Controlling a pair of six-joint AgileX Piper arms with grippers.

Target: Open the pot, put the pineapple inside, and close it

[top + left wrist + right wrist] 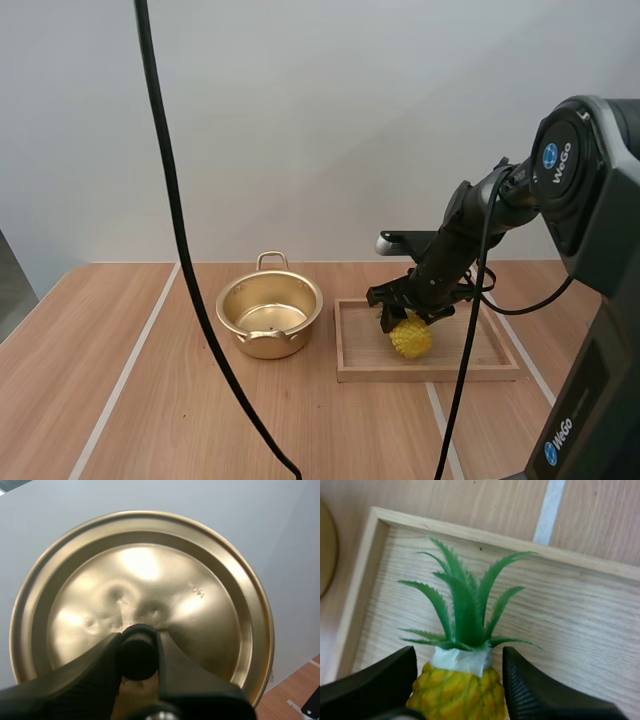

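High view, centre right: right fingers pinch the rounded pineapple, which may slip; left fingers clamp the lid.

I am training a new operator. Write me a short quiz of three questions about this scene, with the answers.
1. True or false: the pineapple lies inside the pot.
2. The left end effector grips the lid by its: A rim, B knob, C handle loop.
3. Fill in: the right end effector grips the pineapple over the wooden ____.

Key: 1 false, the pot is open and empty; 2 B; 3 tray.
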